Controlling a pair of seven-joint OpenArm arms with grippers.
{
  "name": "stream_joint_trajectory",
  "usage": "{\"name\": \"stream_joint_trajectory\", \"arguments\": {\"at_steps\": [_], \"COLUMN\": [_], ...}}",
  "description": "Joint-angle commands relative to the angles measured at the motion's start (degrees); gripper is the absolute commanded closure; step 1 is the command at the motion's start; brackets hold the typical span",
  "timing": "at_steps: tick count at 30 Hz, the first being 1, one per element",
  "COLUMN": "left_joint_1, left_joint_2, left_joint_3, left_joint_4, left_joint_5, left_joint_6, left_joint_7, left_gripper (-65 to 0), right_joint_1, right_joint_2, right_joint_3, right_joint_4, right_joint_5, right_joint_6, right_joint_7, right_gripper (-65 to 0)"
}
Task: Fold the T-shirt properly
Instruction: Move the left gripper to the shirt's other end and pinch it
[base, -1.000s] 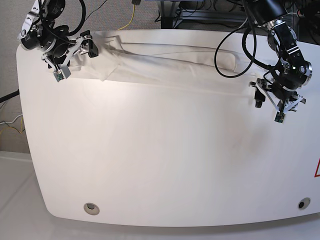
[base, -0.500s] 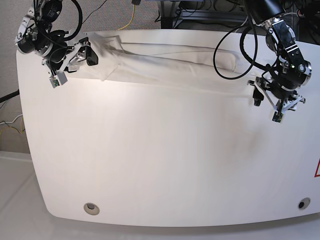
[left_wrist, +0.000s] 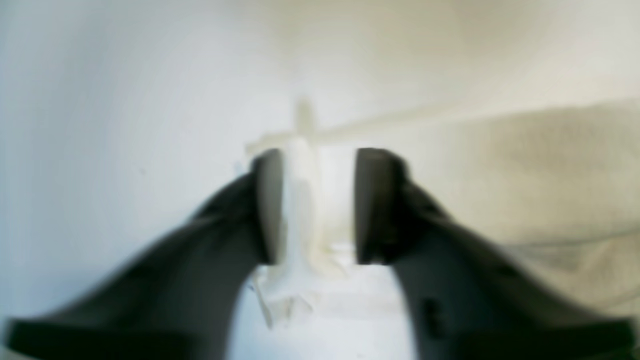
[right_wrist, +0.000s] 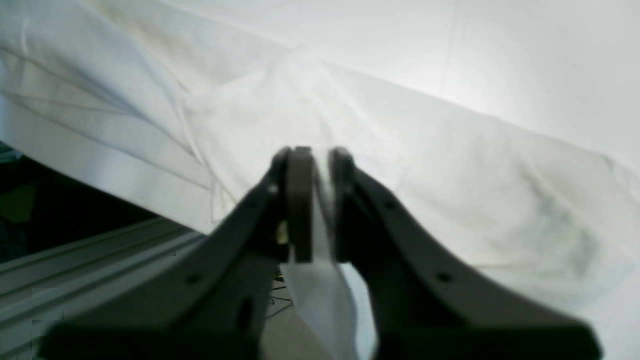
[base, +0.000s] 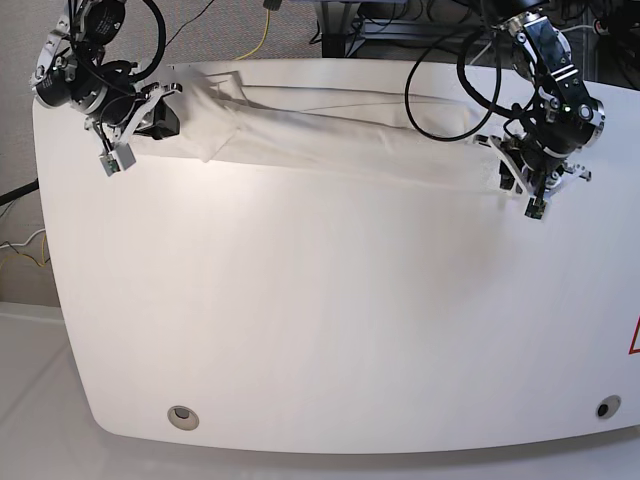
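Note:
The T-shirt (base: 340, 130) lies as a long, plain white folded band along the table's far edge. At its left end in the base view, my right gripper (base: 160, 115) hovers above the cloth. The right wrist view shows that gripper (right_wrist: 315, 160) with its dark fingers (right_wrist: 300, 210) nearly together above the shirt (right_wrist: 450, 165). At the band's right end, my left gripper (base: 507, 170) hovers above the cloth. In the blurred left wrist view, this gripper (left_wrist: 315, 160) holds nothing in the narrow gap between its pads.
The white table (base: 320, 300) has round holes near its front corners (base: 182, 416) (base: 606, 407). Black arm cables loop above the shirt's right end (base: 440, 90). A yellow cable (base: 262, 30) and dark equipment lie behind the far edge. The floor shows to the left.
Both grippers have been closing above the shirt's ends. The left arm moved up and inward to the right end; the right gripper slid slightly left at the left end.

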Motion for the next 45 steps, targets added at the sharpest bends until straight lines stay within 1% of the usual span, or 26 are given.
{"name": "stream_joint_trajectory", "arguments": {"at_steps": [1, 3, 4, 6, 17, 21, 28, 32, 36, 39, 41, 45], "left_joint_1": [0.61, 1.58, 2.11, 2.81, 4.30, 4.30, 4.30, 4.30, 4.30, 4.48, 4.74, 4.66], "left_joint_2": [0.46, 0.81, 0.81, 0.81, 1.96, 2.48, 2.75, 2.84, 2.84, 2.84, 2.75, 2.66], "left_joint_3": [-0.08, -0.08, -0.08, -0.08, -0.17, -0.17, -0.17, -0.17, -0.17, -0.26, -0.26, -0.17], "left_joint_4": [1.08, 1.08, 1.08, 1.08, 0.64, 0.38, 0.03, -0.06, -1.12, -3.23, -5.51, -11.67], "left_joint_5": [-0.47, -0.47, -0.47, -0.47, -0.29, -0.29, -0.21, -0.21, -0.21, -0.21, -0.21, -0.12], "left_joint_6": [-0.03, -0.03, -0.03, -0.03, -0.03, -0.03, -0.03, -0.03, -0.03, -0.03, -0.03, -0.03], "left_joint_7": [-1.09, -1.09, -1.09, -1.18, -1.53, -1.53, -1.62, -1.71, -3.55, -5.14, -6.63, -10.76], "left_gripper": [0.0, -0.1, -1.6, -1.4, -1.4, -1.4, -1.4, -1.4, -1.4, -1.4, -1.4, -1.4], "right_joint_1": [0.19, 0.19, 0.19, 0.10, 0.01, 0.01, -0.34, -0.78, -0.87, -0.87, -0.96, -0.96], "right_joint_2": [0.83, 0.83, 0.83, 0.83, -0.84, -1.54, -3.04, -3.65, -3.65, -3.65, -3.57, -3.30], "right_joint_3": [0.24, 0.24, 0.24, 0.24, 0.06, -3.19, -9.08, -9.78, -9.87, -9.87, -9.87, -9.87], "right_joint_4": [1.00, 1.00, 1.00, 0.91, 0.82, 0.82, 0.03, -1.90, -4.98, -6.82, -8.06, -11.13], "right_joint_5": [1.08, 1.00, 1.00, 0.64, -4.89, -8.41, -16.23, -18.17, -18.17, -18.34, -18.34, -18.34], "right_joint_6": [0.23, 0.23, 0.23, 0.23, 0.84, 0.84, 0.93, 0.93, 1.11, 2.34, 2.95, 3.04], "right_joint_7": [0.75, 0.75, 0.75, 0.75, 0.75, 1.28, 6.29, 7.87, 9.19, 10.59, 12.00, 13.85], "right_gripper": [-5.4, -5.7, -5.5, -5.5, -5.8, -5.8, -5.7, -5.7, -5.7, -5.5, -5.4, -5.4]}}
